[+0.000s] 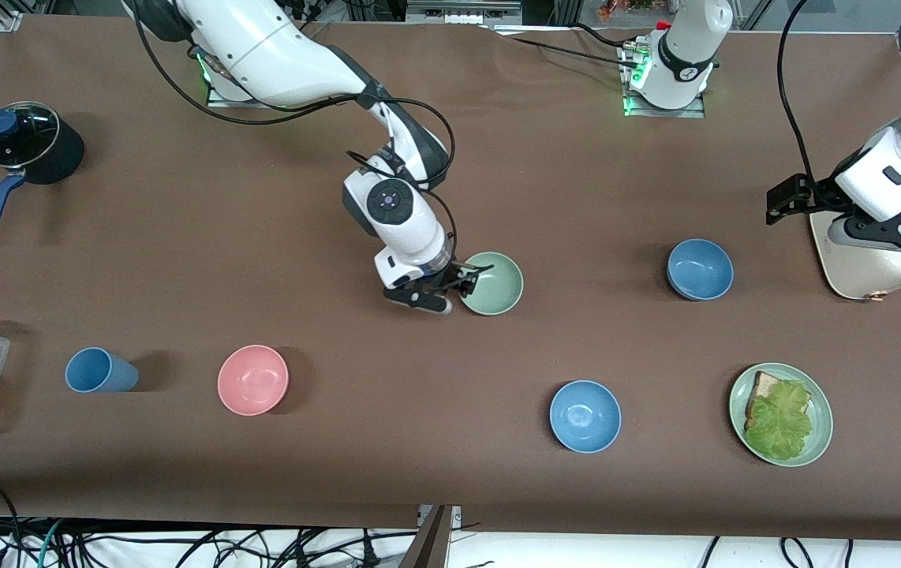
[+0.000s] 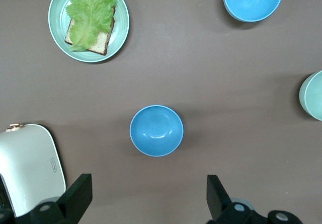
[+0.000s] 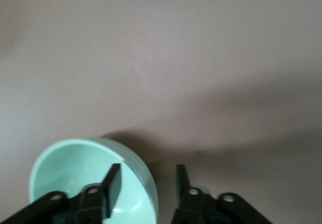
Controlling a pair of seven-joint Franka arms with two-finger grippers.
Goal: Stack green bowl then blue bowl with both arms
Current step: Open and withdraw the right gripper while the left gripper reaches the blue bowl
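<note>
I see the right end effector [image 1: 460,289] low at the green bowl [image 1: 495,282] mid-table, fingers apart astride its rim, one inside, one outside; the bowl is partly cut off in the wrist view. The left end effector [image 2: 146,196] hangs spread wide over the blue bowl [image 1: 700,269].

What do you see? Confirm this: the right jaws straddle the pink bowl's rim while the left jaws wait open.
Not right. The right jaws straddle the rim of the green bowl, not the pink bowl, which sits apart, nearer the front camera. The right wrist view shows it. The left jaws do wait open, as stated.
</note>
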